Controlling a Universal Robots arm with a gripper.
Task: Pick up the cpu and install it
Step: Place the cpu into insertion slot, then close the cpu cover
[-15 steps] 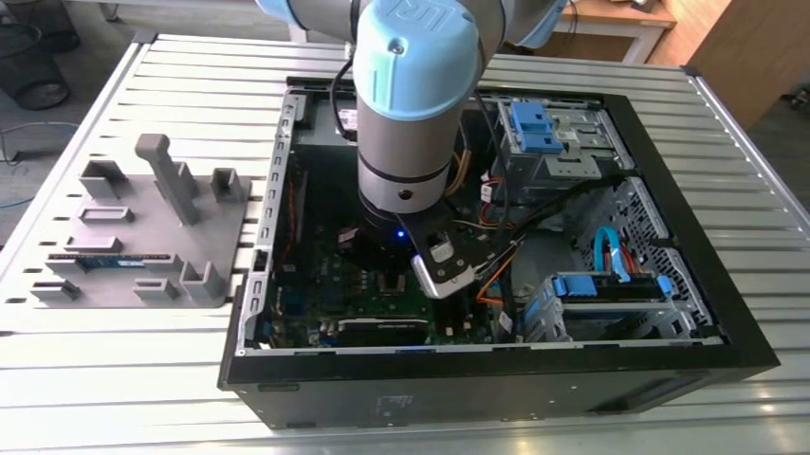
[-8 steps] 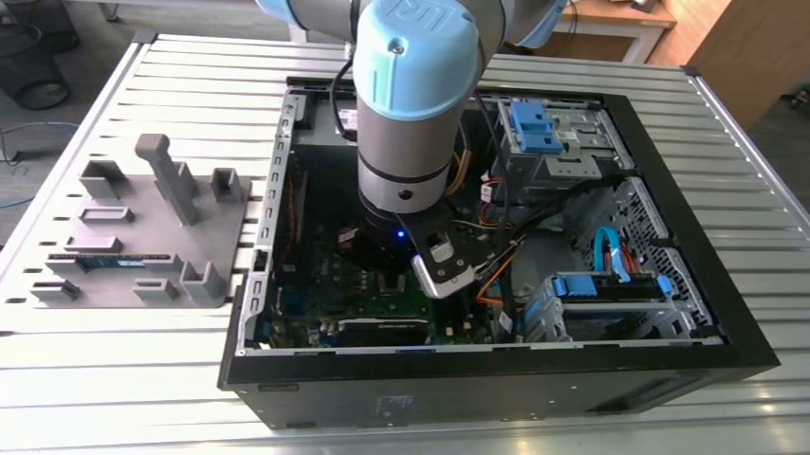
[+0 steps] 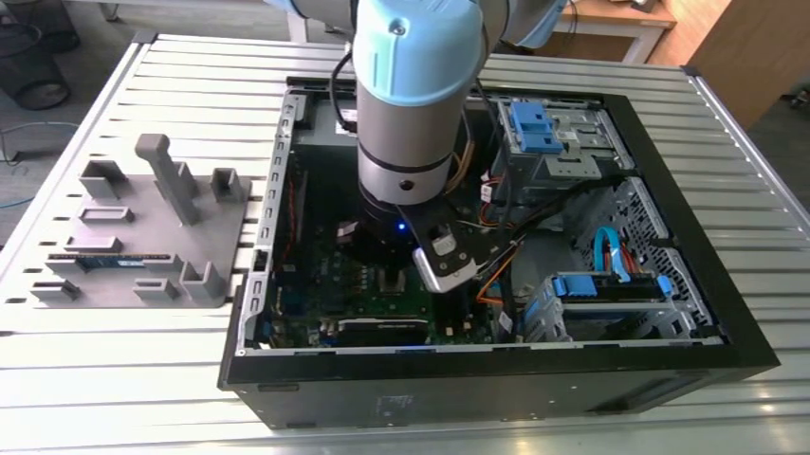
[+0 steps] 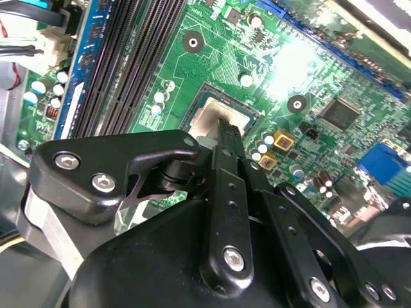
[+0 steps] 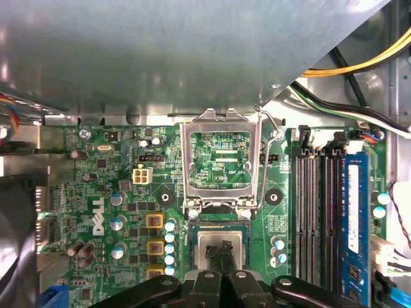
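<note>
The cpu [image 5: 239,244] is lying in the socket, with the hinged frame [image 5: 221,163] standing raised to admit it. The gripper [image 5: 219,250], fingers drawn together and gripping nothing, is apparently seating it.

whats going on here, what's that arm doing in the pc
A robot arm reaches down into an open PC case. Its gripper is right at the cpu, which lies at the socket on the motherboard. Whether the cpu is fully seated can't be told. The hinged frame beside the socket stands open, so the cpu isn't locked in yet.
</note>
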